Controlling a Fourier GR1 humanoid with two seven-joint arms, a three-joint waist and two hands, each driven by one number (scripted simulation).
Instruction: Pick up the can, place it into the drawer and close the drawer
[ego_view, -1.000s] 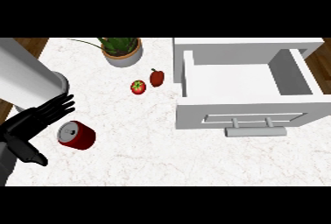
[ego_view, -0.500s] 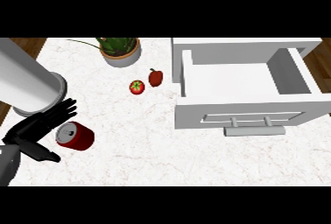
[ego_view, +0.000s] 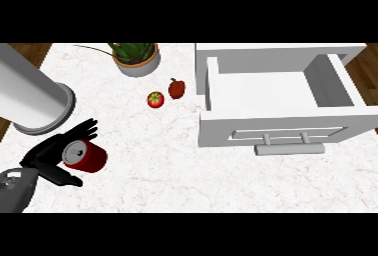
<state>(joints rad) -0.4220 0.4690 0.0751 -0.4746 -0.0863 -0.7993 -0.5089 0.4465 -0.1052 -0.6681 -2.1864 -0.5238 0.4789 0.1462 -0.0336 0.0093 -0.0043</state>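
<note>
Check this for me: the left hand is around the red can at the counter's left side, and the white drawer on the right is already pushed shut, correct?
Not quite. The head view shows the left hand around the red can at the counter's left, but the white drawer on the right stands open and holds nothing.

Left hand (ego_view: 52, 155) sits behind the red can (ego_view: 86, 156); can covers part of palm, so contact unclear. Left forearm (ego_view: 15, 187) cut by lower-left edge. Grey cylinder (ego_view: 29, 100) runs off left edge. Potted plant (ego_view: 136, 57) cropped at top. Drawer (ego_view: 280, 100) back end cut off.
</note>
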